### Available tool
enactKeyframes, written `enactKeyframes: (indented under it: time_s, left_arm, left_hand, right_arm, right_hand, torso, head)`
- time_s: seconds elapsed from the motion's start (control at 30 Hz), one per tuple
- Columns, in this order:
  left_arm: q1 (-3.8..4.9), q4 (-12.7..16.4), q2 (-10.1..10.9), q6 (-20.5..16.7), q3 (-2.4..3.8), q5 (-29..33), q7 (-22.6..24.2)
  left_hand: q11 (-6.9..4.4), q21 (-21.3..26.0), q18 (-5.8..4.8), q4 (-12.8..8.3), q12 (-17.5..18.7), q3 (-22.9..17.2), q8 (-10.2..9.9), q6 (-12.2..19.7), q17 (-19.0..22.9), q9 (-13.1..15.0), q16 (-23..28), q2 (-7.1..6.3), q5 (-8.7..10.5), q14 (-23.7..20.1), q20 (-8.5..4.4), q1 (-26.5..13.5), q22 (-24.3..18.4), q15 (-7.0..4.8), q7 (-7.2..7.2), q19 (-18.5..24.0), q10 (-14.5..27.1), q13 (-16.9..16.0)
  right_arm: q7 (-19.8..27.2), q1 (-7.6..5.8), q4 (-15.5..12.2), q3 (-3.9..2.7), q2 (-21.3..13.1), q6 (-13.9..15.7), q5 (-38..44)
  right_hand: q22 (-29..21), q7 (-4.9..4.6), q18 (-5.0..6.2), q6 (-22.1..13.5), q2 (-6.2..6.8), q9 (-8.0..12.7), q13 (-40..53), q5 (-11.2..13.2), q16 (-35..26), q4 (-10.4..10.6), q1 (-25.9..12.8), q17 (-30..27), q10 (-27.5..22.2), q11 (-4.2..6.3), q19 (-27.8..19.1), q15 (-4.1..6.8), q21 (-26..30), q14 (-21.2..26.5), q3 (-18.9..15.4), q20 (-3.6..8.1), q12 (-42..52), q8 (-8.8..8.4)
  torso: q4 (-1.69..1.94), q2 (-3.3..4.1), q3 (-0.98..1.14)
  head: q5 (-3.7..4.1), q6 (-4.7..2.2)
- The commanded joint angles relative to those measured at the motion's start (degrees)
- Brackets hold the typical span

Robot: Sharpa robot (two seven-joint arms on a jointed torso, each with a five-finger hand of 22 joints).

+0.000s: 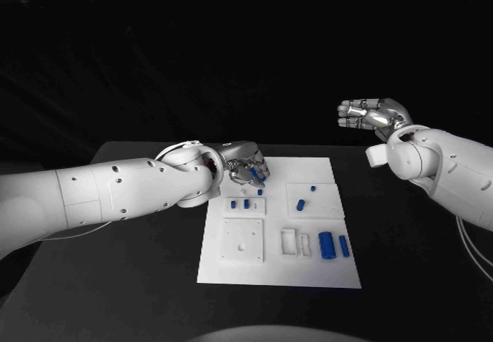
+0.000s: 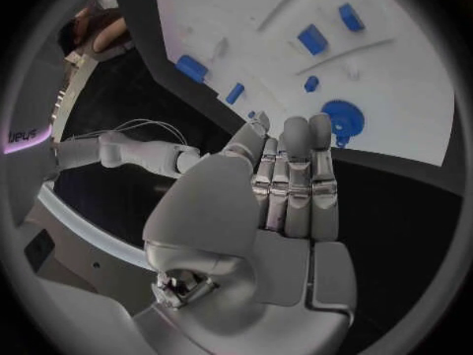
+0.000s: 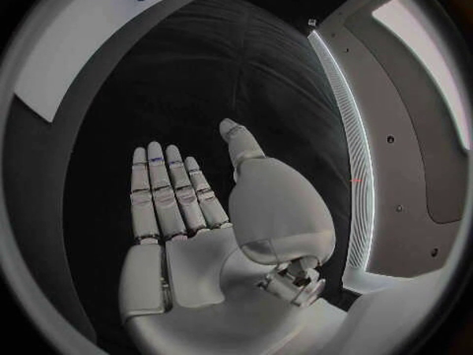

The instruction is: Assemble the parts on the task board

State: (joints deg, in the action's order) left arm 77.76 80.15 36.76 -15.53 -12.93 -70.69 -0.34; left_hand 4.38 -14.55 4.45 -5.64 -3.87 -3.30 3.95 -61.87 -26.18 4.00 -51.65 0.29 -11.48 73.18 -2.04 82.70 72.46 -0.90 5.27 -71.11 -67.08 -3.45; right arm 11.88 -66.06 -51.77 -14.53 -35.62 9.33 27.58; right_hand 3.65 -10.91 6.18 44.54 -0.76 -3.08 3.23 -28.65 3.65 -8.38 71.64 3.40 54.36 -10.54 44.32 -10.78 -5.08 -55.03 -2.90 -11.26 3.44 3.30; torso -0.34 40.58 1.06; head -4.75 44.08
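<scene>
The white task board [image 1: 308, 271] lies in the middle of the black table. My left hand [image 1: 244, 165] hovers over its far left corner, fingers [image 2: 296, 173] straight and together with nothing between them. A blue gear [image 2: 342, 120] lies on the board just beside those fingertips. Two small blue parts [image 1: 241, 204] stand in a square recess, and a blue peg [image 1: 300, 204] sits to their right. Two longer blue cylinders [image 1: 327, 244] lie near the board's right edge. My right hand [image 1: 375, 114] is raised well off to the far right, its palm [image 3: 182, 213] empty.
A white square plate [image 1: 241, 241] and two white slotted blocks [image 1: 297, 243] sit on the near half of the board. A small blue part [image 1: 260, 191] lies just below my left hand. Bare black table [image 1: 123, 285] surrounds the board.
</scene>
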Motion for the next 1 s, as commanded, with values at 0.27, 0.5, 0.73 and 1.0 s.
enactKeyframes:
  time_s: [0.27, 0.5, 0.73, 1.0]
  left_arm:
    - [-1.3, -7.85, -4.42, 1.66, -0.43, -12.12, 3.52]
    - [-1.81, -9.97, -5.41, 2.82, -0.53, -14.04, 3.93]
    - [-1.97, -10.37, -5.68, 5.26, -0.54, -14.37, 4.13]
    - [-2.42, -11.09, -6.17, 5.74, -0.54, -14.39, 4.66]
  left_hand:
    - [0.06, -2.53, 1.39, -0.23, 0.38, -0.92, -0.31, 0.64, 1.04, -0.03, -4.15, -2.31, -0.67, 3.63, -0.73, -0.34, 3.77, -0.88, -0.13, -2.67, 2.57, 0.06]
    - [0.16, -3.58, 1.39, 0.24, 0.37, 0.53, -0.31, 1.16, 3.92, 0.01, -7.09, -3.49, -0.58, 5.38, -0.98, -0.37, 3.59, -1.28, -0.46, -3.31, 6.05, 0.08]
    - [-0.11, -4.02, 1.47, 1.7, 0.4, 1.05, -0.32, 1.33, 5.48, 0.02, -9.34, -4.47, -1.07, 6.57, -1.04, 0.05, 3.56, -1.41, -0.37, -3.81, 5.35, 0.08]
    - [-0.3, -4.39, 1.74, 1.27, 0.5, -0.25, -0.33, 0.56, 6.23, 0.03, -9.95, -3.87, -1.7, 6.86, -0.85, -0.19, 3.6, -1.3, -0.39, -3.9, 4.09, 0.11]
  right_arm:
    - [0.68, 0.03, -0.77, -0.02, 0.22, -1.59, 0.19]
    - [0.71, 0.03, -1.03, -0.02, 0.04, -1.79, 0.18]
    - [0.73, 0.03, -1.03, -0.02, 0.03, -1.82, 0.17]
    - [0.73, 0.03, -1.16, -0.02, 0.01, -1.79, 0.15]
  right_hand:
    - [0.0, 0.03, -0.28, -0.45, -0.41, 0.05, -0.06, -0.22, -0.04, 0.05, 0.01, 0.07, -0.4, 0.15, -0.14, -0.09, 0.09, 0.32, -0.33, -0.04, -0.25, -0.27]
    - [0.0, 0.01, -0.27, -0.5, -0.41, 0.05, -0.06, -0.24, -0.04, 0.07, 0.0, 0.07, -0.47, 0.14, -0.08, -0.07, 0.07, 0.3, -0.4, -0.03, -0.25, -0.28]
    - [0.0, 0.01, -0.27, -0.5, -0.41, 0.05, -0.06, -0.24, -0.04, 0.07, 0.0, 0.07, -0.47, 0.14, -0.08, -0.07, 0.07, 0.3, -0.4, -0.03, -0.25, -0.28]
    - [0.0, 0.01, -0.27, -0.5, -0.41, 0.05, -0.06, -0.24, -0.04, 0.07, 0.0, 0.07, -0.47, 0.14, -0.08, -0.07, 0.07, 0.3, -0.4, -0.03, -0.25, -0.28]
  torso:
    - [-0.1, 0.16, -0.13]
    - [-0.09, 0.15, -0.15]
    - [-0.12, 0.15, -0.1]
    - [-0.17, 0.19, -0.15]
  head:
    - [0.15, -0.08]
    - [0.25, -0.01]
    - [0.21, 0.15]
    - [0.32, 0.17]
